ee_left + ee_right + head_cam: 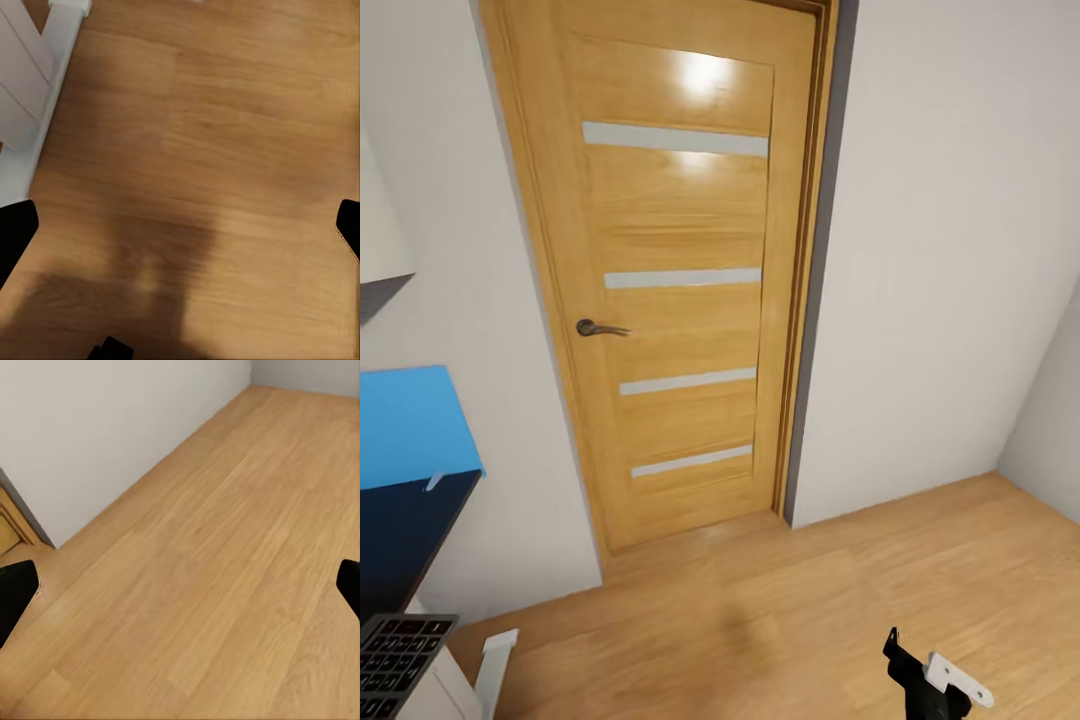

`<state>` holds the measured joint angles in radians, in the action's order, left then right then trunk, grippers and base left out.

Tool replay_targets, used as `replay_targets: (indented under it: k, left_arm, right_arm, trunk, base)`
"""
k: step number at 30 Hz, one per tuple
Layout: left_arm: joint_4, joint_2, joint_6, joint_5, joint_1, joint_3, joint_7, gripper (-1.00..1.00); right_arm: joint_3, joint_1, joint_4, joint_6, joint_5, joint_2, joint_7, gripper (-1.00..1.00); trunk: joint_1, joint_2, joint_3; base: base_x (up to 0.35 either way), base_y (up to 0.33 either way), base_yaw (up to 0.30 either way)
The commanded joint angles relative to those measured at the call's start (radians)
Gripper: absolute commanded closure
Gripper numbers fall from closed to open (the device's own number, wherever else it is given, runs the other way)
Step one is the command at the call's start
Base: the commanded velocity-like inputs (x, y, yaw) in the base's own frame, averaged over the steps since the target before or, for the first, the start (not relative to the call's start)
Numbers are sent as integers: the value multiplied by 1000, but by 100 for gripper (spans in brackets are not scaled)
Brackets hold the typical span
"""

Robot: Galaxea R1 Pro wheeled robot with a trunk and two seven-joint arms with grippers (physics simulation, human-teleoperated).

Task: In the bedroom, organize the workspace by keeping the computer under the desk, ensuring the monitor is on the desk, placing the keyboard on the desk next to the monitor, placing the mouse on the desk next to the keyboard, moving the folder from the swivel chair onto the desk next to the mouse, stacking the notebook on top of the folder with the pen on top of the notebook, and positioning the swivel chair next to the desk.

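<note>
Door of oak fills the middle of the head view, shut, with four pale horizontal strips and a dark lever handle on its left side. Grey walls stand on both sides of it and a wood-plank floor runs below.

At the left edge of the head view, a blue panel stands upright at the far edge of the glossy black desk. Nearer, in the bottom left corner, a corner of the keyboard shows, with a white desk leg beside it.

The right tool sits low in the head view, over bare floor. In the right wrist view its fingertips stand wide apart at the frame's edges, holding nothing.

The left tool is likewise spread, its fingertips far apart over shadowed floor near a white desk leg.
</note>
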<state>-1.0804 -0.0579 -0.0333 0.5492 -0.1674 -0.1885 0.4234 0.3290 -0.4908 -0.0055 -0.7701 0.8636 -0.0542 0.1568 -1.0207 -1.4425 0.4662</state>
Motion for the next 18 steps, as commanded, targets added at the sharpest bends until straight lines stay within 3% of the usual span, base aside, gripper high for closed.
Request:
replay_targets:
  k: [1, 12, 14, 16, 18]
  left_arm:
    - [-3, -1, -4, 5, 0, -3, 8, -100]
    - [-3, -1, -4, 5, 0, -3, 8, -100]
    - [-3, -2, -4, 5, 0, -3, 8, -100]
    - [-3, -3, -4, 3, 0, -2, 8, -100]
    - [-3, -3, -4, 3, 0, -2, 8, -100]
  right_arm:
    - [9, 0, -1, 0, 0, 0, 9, -100]
    - [15, 0, 9, 0, -20, 0, 8, -100]
    - [15, 0, 15, 0, -61, 1, 8, -100]
    - [16, 0, 18, -3, -131, 4, 9, -100]
    - [16, 1, 18, -13, -160, 21, 9, -100]
  trunk:
    - [0, 0, 1]
    - [0, 0, 1]
    - [0, 0, 1]
    - [0, 0, 1]
    - [0, 0, 1]
  base:
    - [235, -257, 288]
    - [196, -286, 288]
    - [168, -298, 288]
    - [125, -299, 288]
    - [94, -299, 288]
